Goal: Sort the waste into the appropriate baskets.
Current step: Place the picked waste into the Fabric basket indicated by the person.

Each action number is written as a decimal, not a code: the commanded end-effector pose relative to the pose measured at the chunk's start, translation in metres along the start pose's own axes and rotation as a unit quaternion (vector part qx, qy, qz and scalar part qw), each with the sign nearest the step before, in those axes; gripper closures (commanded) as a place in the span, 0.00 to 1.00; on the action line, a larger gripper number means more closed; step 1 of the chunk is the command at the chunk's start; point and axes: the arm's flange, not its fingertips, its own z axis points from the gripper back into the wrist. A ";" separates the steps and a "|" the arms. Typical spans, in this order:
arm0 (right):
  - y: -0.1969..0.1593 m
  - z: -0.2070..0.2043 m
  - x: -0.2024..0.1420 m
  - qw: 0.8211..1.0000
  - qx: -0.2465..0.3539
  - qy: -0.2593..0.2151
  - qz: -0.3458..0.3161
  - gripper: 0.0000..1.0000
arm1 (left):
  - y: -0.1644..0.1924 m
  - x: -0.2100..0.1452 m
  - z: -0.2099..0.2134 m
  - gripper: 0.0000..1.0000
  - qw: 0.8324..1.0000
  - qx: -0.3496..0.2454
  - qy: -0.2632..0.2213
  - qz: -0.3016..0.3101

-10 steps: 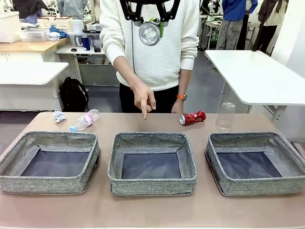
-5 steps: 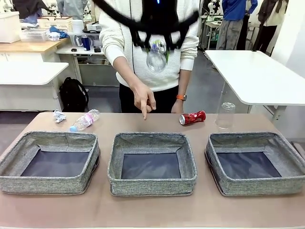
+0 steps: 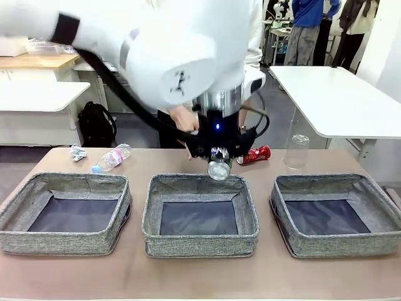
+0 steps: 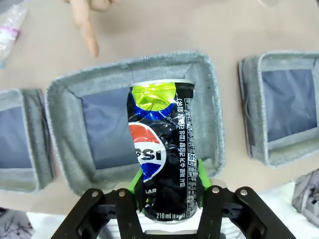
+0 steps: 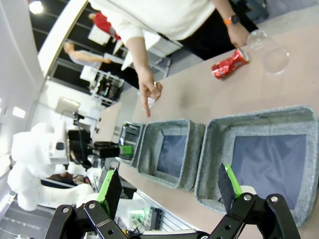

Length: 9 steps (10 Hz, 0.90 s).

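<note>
My left claw point(image 4: 168, 177) is clamped on the dark blue Pepsi can point(image 4: 162, 149), one green pad pressed to each side of it, and the can sticks straight out along the fingers with its yellow-green patch at the far end. From the front I see the can's round silver end facing me, hanging in the air over the far wall of the middle basket point(image 3: 199, 182) and not touching the fabric. Through the left wrist camera the can lies right across that basket's dark bottom. The person's hand point(image 4: 87, 20) points one finger down at the tabletop point(image 3: 200, 276) just beyond the basket's far wall. My right claw point(image 5: 169, 186) stands wide open with nothing between its pads, looking mostly sideways along the row of baskets. The left basket point(image 3: 62, 182) and the right one have nothing in them that I can see. The rest of the waste lies on the tabletop behind the baskets: the paper ball point(image 3: 78, 152) and the small bottle point(image 3: 111, 157), on its side, behind the left basket, the crushed red can point(image 3: 254, 154) on its side between the middle and right baskets, and the clear plastic cup point(image 3: 296, 152) standing mouth down behind the right basket.
</note>
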 end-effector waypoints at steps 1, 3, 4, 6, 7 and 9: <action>0.001 -0.002 0.003 1.000 0.011 -0.009 0.012 0.00 | 0.008 -0.003 -0.013 0.59 1.000 -0.005 0.005 0.021; 0.001 -0.002 0.003 1.000 0.011 -0.009 0.012 0.00 | 0.010 -0.002 -0.021 0.59 1.000 0.016 0.010 0.024; 0.001 -0.002 0.003 1.000 0.011 -0.009 0.012 0.00 | 0.012 -0.001 -0.021 0.59 0.999 0.017 0.010 0.027; 0.001 -0.002 0.003 1.000 0.011 -0.009 0.012 0.00 | 0.013 0.001 -0.022 0.59 0.999 0.028 0.018 0.032; 0.001 -0.002 0.003 1.000 0.011 -0.009 0.012 0.00 | 0.012 0.002 -0.023 0.39 0.999 0.035 0.021 0.032; 0.001 -0.002 0.003 1.000 0.011 -0.009 0.012 0.00 | 0.013 0.002 -0.024 0.00 0.999 0.033 0.023 0.023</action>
